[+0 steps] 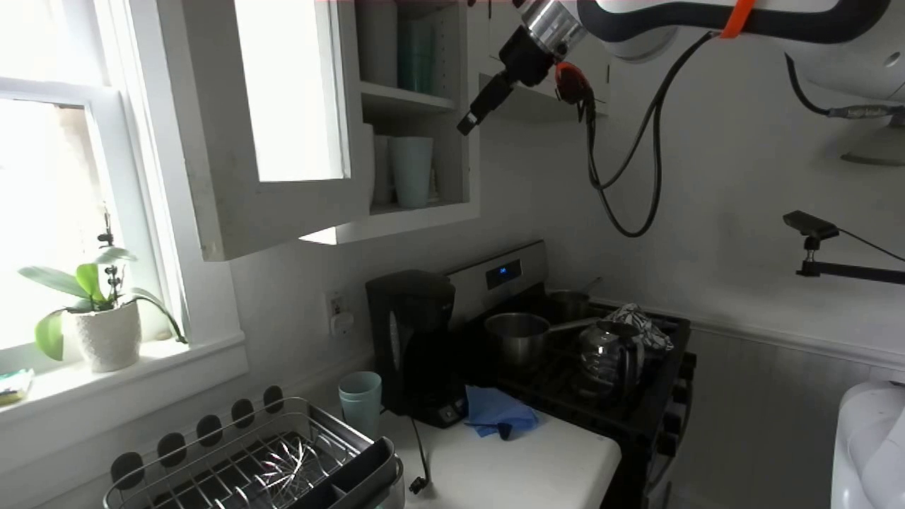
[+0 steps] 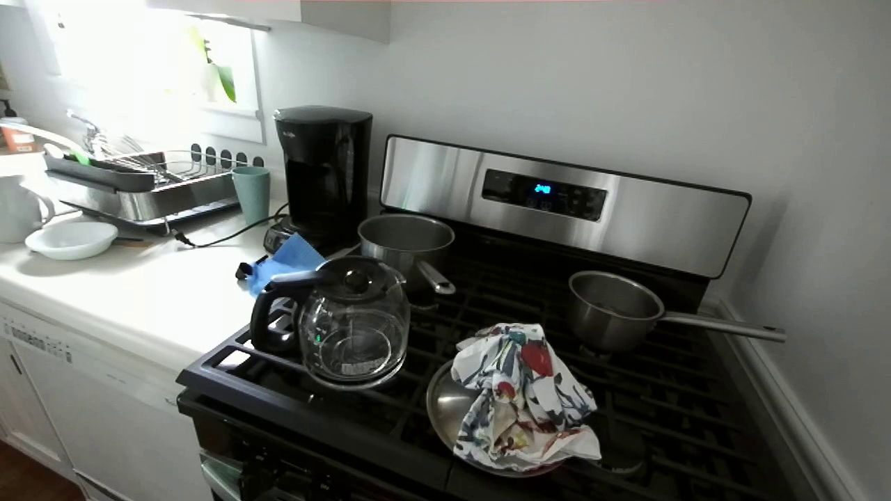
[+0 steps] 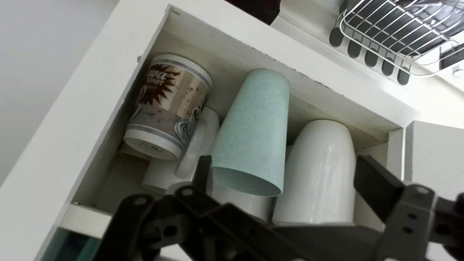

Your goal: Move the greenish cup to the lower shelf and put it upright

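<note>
The greenish cup [image 1: 411,172] stands upright on the lower shelf [image 1: 442,211] of the white cupboard in an exterior view. The wrist view looks upside down. There the cup [image 3: 253,134] has its narrow base on the shelf board [image 3: 232,54] and its open mouth towards the bottom of the picture. My gripper [image 3: 284,165] is open and empty, its fingers wide apart, apart from the cup. In an exterior view the gripper [image 1: 466,126] hangs just outside the cupboard opening, higher than the cup's rim. Neither cup nor gripper shows in the exterior view of the stove.
A white tumbler [image 3: 319,170] and a printed mug [image 3: 170,105] stand beside the cup, with a white handled mug [image 3: 197,148] behind. The upper shelf [image 1: 406,97] holds teal cups [image 1: 416,60]. The open cupboard door [image 1: 290,212] juts out. A coffee maker [image 1: 410,339] stands below.
</note>
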Robot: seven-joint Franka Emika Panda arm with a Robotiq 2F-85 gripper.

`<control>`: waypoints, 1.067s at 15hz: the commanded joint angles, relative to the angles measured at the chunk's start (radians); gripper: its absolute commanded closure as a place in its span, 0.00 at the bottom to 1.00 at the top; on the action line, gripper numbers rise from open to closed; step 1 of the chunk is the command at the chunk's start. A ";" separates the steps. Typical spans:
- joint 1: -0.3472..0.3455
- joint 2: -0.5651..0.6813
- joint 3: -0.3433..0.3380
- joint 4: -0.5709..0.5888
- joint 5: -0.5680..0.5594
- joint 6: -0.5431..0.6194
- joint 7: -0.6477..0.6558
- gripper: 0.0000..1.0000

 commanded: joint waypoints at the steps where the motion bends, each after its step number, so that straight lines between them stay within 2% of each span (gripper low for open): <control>1: -0.017 -0.066 0.001 -0.067 0.018 -0.034 0.067 0.00; 4: 0.003 -0.110 -0.017 -0.109 0.062 -0.028 0.045 0.00; 8: -0.015 -0.165 -0.011 -0.154 0.040 -0.075 0.076 0.00; 16: -0.012 -0.226 -0.006 -0.212 0.028 -0.095 0.088 0.00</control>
